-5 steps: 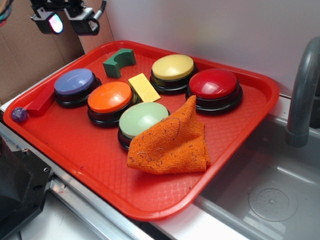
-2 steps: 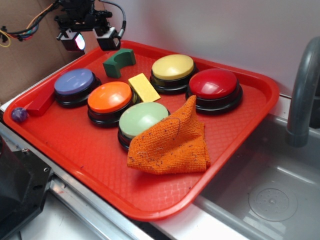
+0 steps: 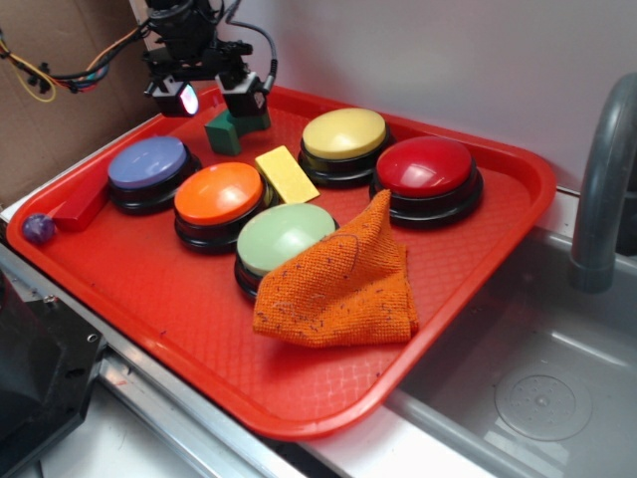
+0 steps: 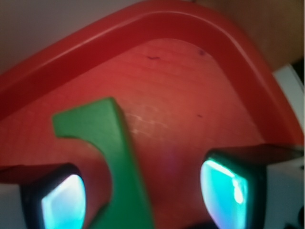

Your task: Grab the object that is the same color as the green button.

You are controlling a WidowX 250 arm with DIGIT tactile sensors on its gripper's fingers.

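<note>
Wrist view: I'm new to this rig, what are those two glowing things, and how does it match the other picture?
The machine is a small robot arm. The exterior view looks at the red tray from outside; the wrist view comes from a camera on the arm, looking down between the claw's two fingers. The glowing patches are its fingertips, open, with the green block between them, nothing held yet. In the exterior view that block sits at the tray's back corner under the claw. Also on the tray: blue, orange, yellow, red and green buttons, a yellow block, an orange cloth overlapping the green button, a red block and a purple ball.
</note>
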